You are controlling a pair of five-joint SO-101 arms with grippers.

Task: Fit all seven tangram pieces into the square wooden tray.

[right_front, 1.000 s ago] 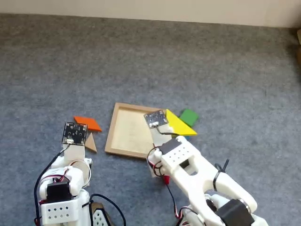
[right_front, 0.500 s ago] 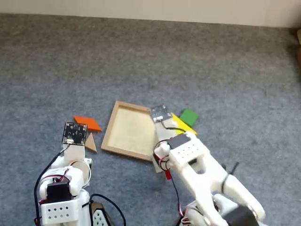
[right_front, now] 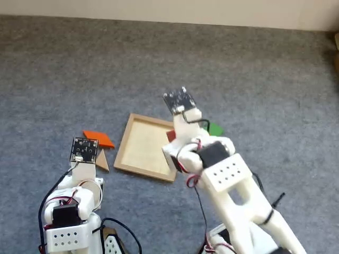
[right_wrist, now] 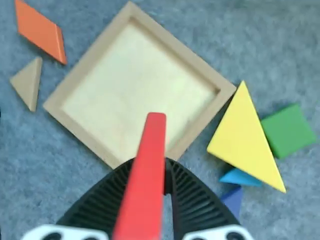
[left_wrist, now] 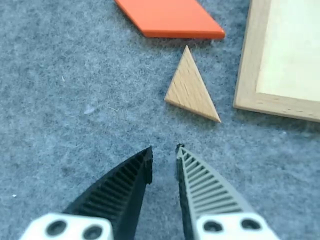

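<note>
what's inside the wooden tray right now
Nothing that shows: the wooden tray's floor is bare in the right wrist view. The red piece, clamped in the right pincer, covers a strip of that floor near one edge, so that part stays unseen.

Left arm (right_front: 71, 222), right arm (right_front: 233, 182): white shells, hole-grid plates, black servos, red and black cables, black wrist boards. Left gripper (left_wrist: 163, 150): ribbed fingers, black and grey

The carpet (right_front: 159, 63) is speckled grey and the tray (left_wrist: 251, 55) is pale wood. There is a red piece (right_wrist: 145, 185), orange parallelogram (left_wrist: 170, 17), tan triangle (left_wrist: 192, 90), yellow triangle (right_wrist: 245, 137), green square (right_wrist: 287, 130), light blue piece (right_wrist: 240, 176) and dark blue piece (right_wrist: 232, 197).
</note>
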